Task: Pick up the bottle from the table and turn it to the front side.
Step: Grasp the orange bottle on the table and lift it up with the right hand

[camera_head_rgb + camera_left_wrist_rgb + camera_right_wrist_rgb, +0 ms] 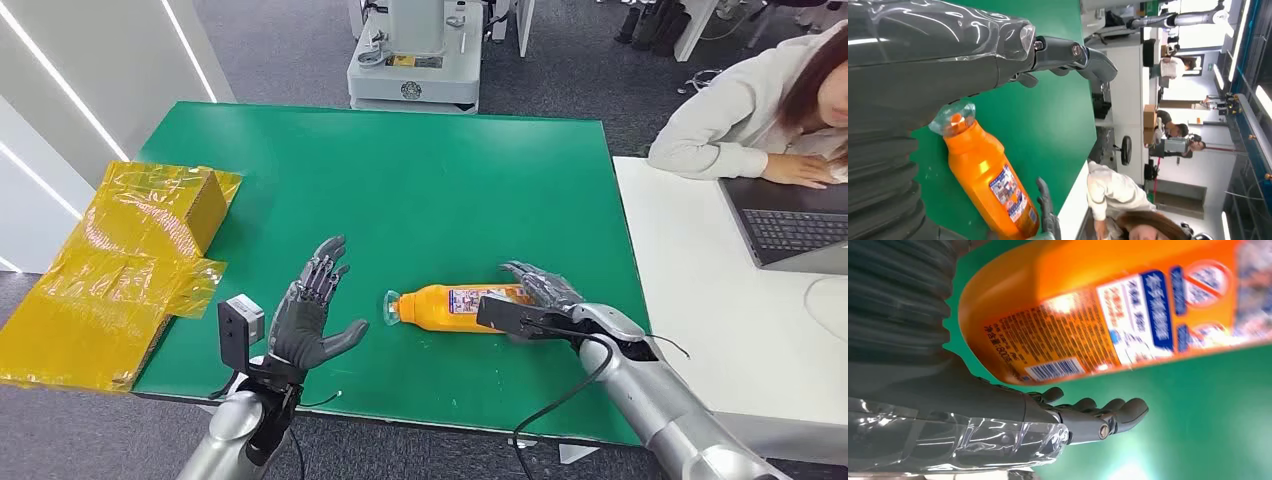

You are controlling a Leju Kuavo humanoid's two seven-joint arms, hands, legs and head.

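An orange bottle [450, 305] with a clear cap and a printed label lies on its side on the green table [420, 170], cap pointing left. My right hand [545, 293] is at the bottle's base end, fingers stretched out along it and not closed round it. In the right wrist view the bottle [1108, 305] lies close by the palm of the right hand [998, 425], whose fingers are straight. My left hand [312, 312] is raised, fingers spread, a short way left of the cap and holding nothing. The left wrist view shows the bottle [988, 180] beyond the left hand [948, 50].
A cardboard box wrapped in yellow film [130, 260] overhangs the table's left edge. To the right stands a white table [720, 310] with a laptop [800, 225], and a person [760, 110] leans on it. A grey machine base [415, 60] stands behind the green table.
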